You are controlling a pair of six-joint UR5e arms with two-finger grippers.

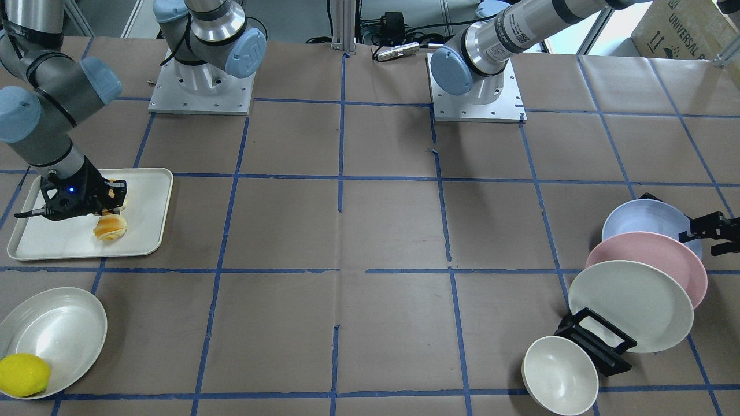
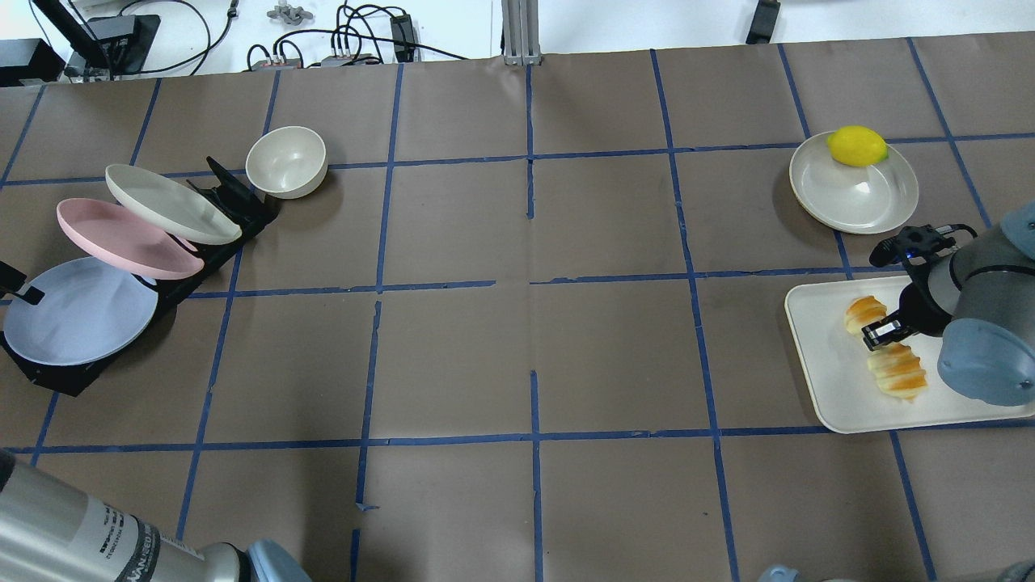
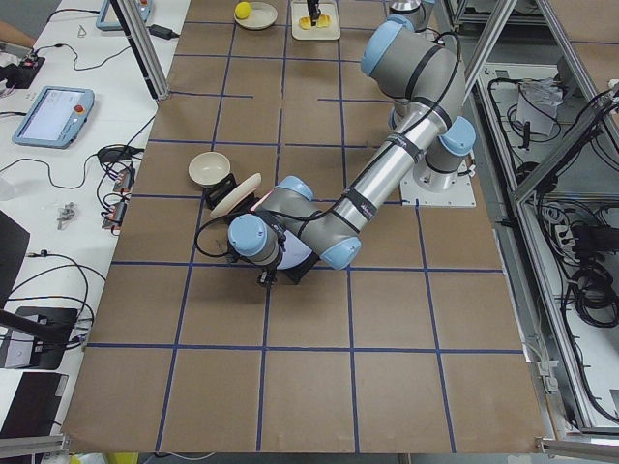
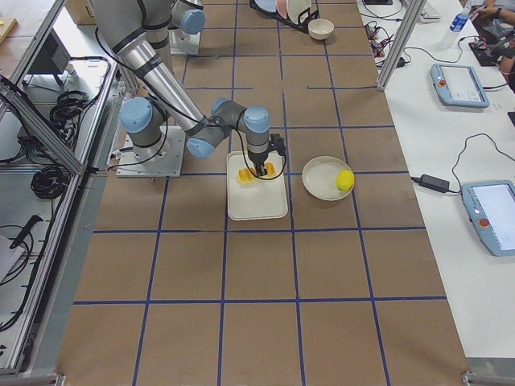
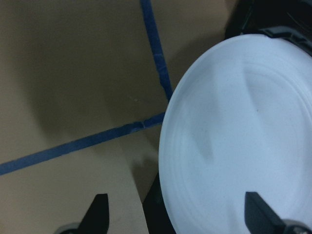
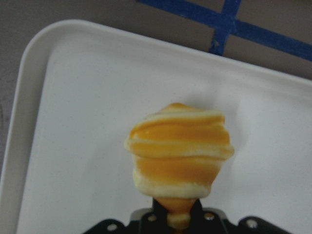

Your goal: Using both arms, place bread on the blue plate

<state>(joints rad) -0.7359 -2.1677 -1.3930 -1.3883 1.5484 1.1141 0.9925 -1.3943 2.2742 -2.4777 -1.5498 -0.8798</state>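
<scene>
Bread [image 6: 180, 156] is lying on its tray [image 6: 73, 122], right claw [image 2: 880, 331] clamping its middle; left claw [image 5: 178, 219] is hovering, spread apart, at the blue plate [image 5: 243, 136]. Placing is remaining.

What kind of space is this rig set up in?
Likely a robotics lab test cell: brown-paper table taped into a blue grid, teach pendants on a side bench, aluminium framing around it.

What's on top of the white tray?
Stripy orange bread lies on the white tray. The right gripper covers its middle, so whether it is one loaf or two cannot be seen.
</scene>
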